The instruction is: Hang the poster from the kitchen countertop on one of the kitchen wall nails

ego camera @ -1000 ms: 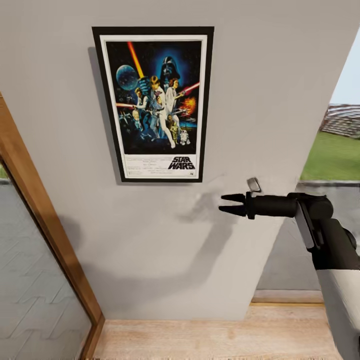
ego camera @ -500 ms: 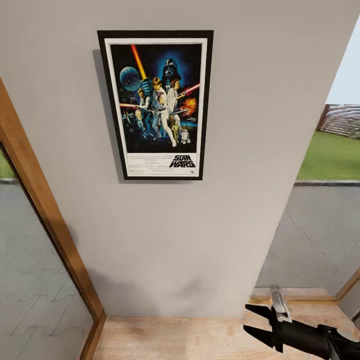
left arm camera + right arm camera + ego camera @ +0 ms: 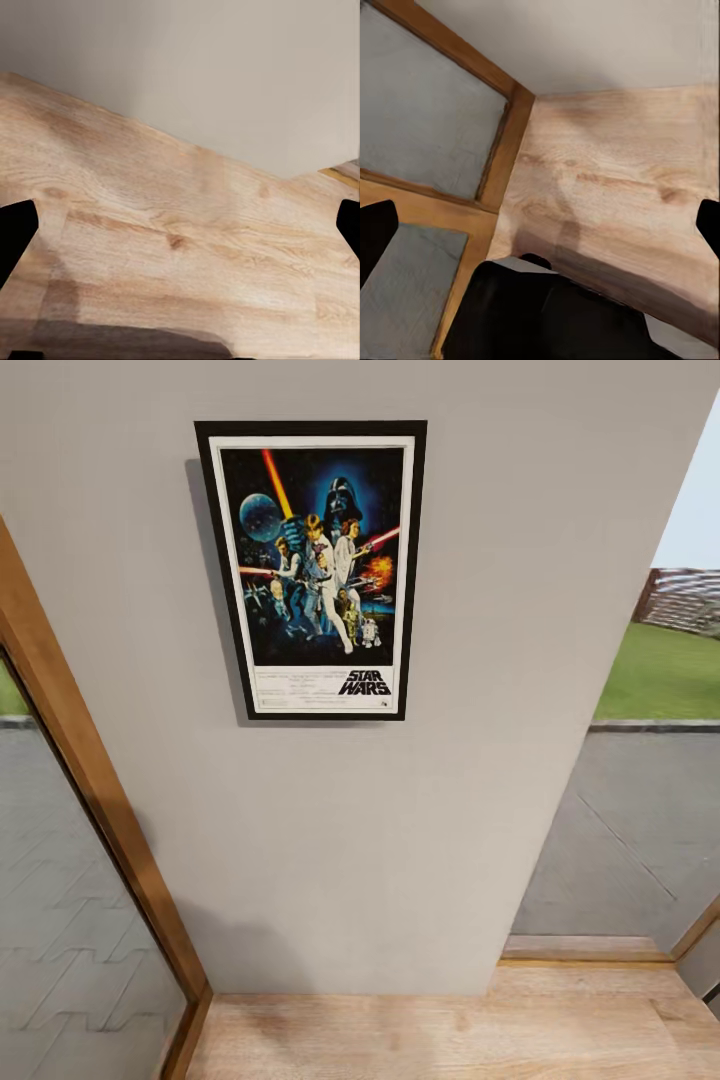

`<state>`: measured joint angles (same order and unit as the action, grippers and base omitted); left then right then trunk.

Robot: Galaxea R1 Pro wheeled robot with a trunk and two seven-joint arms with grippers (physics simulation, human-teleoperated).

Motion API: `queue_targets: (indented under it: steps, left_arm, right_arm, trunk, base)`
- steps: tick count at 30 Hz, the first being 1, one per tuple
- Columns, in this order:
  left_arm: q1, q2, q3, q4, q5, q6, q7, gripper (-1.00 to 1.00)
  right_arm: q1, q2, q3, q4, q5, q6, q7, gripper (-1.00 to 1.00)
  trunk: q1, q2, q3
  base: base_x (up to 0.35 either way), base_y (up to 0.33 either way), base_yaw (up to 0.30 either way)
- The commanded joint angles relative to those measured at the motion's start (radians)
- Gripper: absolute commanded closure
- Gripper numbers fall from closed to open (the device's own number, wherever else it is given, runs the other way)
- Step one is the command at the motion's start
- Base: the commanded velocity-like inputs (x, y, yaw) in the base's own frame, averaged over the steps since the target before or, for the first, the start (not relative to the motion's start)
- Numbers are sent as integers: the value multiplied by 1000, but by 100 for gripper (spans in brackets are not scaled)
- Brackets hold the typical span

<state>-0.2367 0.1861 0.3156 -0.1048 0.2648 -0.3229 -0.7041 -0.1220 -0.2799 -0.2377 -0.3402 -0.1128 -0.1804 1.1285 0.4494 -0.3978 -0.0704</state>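
Since the poster (image 3: 312,568) is hanging upright on the grey wall (image 3: 400,840), long axis vertical, you're basically finishing up. Both grippers are pointing down at the wooden floor (image 3: 180,247), fingers spread wide, holding nothing, well below it.

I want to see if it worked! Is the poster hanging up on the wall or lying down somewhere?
Hanging up. The poster sits upright against the grey wall, high above the wooden floor, with nothing holding it.

Poster (image 3: 312,570): black frame, white border, dark blue Star Wars artwork
Pose: upright, flat against grey wall
Position: upper wall
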Motion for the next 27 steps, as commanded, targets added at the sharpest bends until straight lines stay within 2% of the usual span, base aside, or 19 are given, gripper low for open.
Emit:
queue_targets:
  steps: [1,2,3,5,6,8,10,12,15,17,27]
  left_arm:
    - [-1,-4,1,2,4,-3,28,-100]
    - [-1,-5,3,2,3,-4,40,-100]
    - [-1,-7,6,3,3,-5,57,-100]
    - [-1,-7,8,4,3,-5,69,-100]
    - [-1,-7,9,7,2,-6,84,-100]
    - [-1,-6,10,14,2,-7,109,-100]
    - [-1,-5,11,31,1,-8,186,-100]
    - [-1,-5,11,37,-7,-8,246,-100]
    - [-1,-5,10,51,-34,-8,328,-100]
    - [-1,-6,10,61,-44,-9,360,-100]
    - [-1,-6,10,70,-54,-10,393,-100]
  right_arm:
    - [-1,2,0,52,20,-19,-96,-100]
    - [-1,3,1,75,30,-24,-147,-100]
    - [-1,7,3,115,48,-30,-252,-100]
    - [-1,16,4,148,62,-34,-363,-100]
    - [-1,27,5,177,72,-37,-475,-100]
    - [-1,38,5,201,78,-38,-584,-100]
    - [-1,57,5,237,84,-37,-778,-100]
    - [-1,63,5,253,85,-36,-885,-100]
    - [-1,68,4,265,85,-34,-977,-100]
    - [-1,69,4,269,85,-33,-999,-100]
    - [-1,78,4,275,82,-34,-1021,-100]
  trunk:
    - [1,-2,-2]
    - [1,-2,-2]
    - [1,-2,-2]
    - [1,-2,-2]
    - [1,-2,-2]
    - [1,-2,-2]
    - [1,-2,-2]
    - [1,-2,-2]
    - [1,-2,-2]
    - [1,-2,-2]
    - [1,-2,-2]
  base:
    - [0,0,0]
    - [0,0,0]
    - [0,0,0]
    - [0,0,0]
    - [0,0,0]
    - [0,0,0]
    - [0,0,0]
    - [0,0,0]
    - [0,0,0]
    - [0,0,0]
    - [0,0,0]
